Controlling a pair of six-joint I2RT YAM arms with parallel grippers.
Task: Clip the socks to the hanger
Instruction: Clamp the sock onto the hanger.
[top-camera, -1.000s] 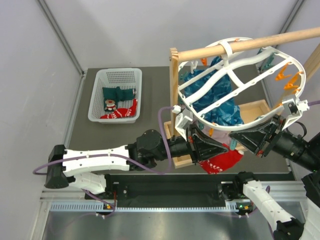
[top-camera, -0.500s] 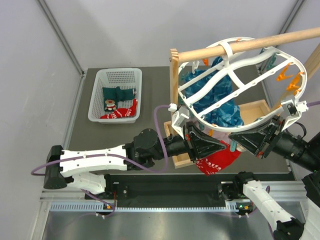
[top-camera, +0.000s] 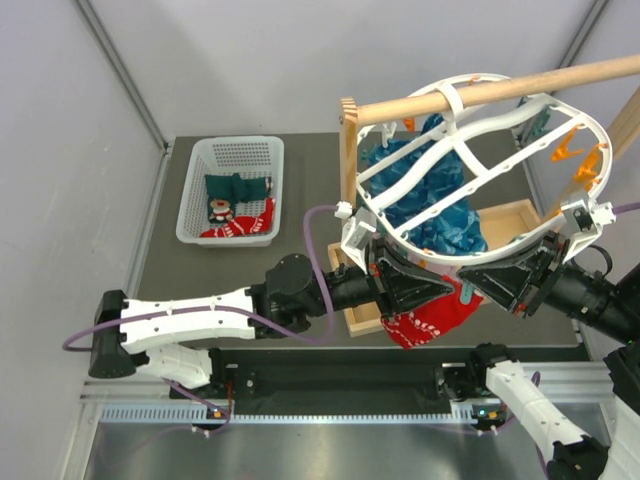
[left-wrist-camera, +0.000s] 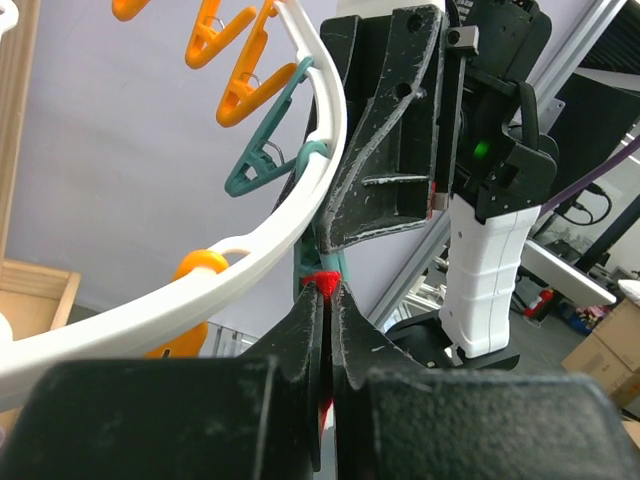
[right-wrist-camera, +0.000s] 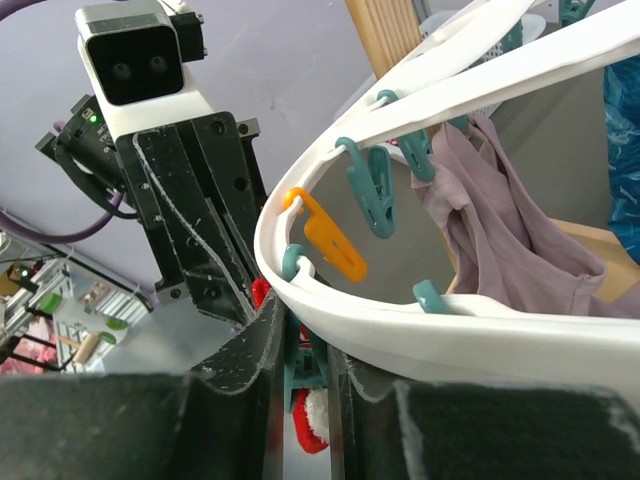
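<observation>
The white oval hanger (top-camera: 590, 117) hangs from a wooden rod. My left gripper (top-camera: 447, 288) is shut on the top edge of a red sock (top-camera: 430, 320) with white pattern, held just under the hanger's near rim. In the left wrist view my gripper (left-wrist-camera: 327, 290) pinches the red sock tip (left-wrist-camera: 325, 280) right below a teal clip (left-wrist-camera: 308, 262). My right gripper (top-camera: 476, 284) faces it. In the right wrist view it (right-wrist-camera: 303, 325) is squeezed on that teal clip (right-wrist-camera: 305, 360), with the sock (right-wrist-camera: 312, 425) hanging beneath the rim (right-wrist-camera: 450, 330).
A white perforated basket (top-camera: 195, 190) at the back left holds green (top-camera: 235, 187) and red (top-camera: 242, 224) socks. A teal-blue cloth (top-camera: 440, 205) and a mauve cloth (right-wrist-camera: 490, 220) hang on the hanger. The wooden stand (top-camera: 347, 160) and its tray (top-camera: 510, 215) stand under it.
My left gripper has risen slightly toward the hanger rim with the red sock, whose hanging part has shifted a little left. The right gripper has stayed in place.
</observation>
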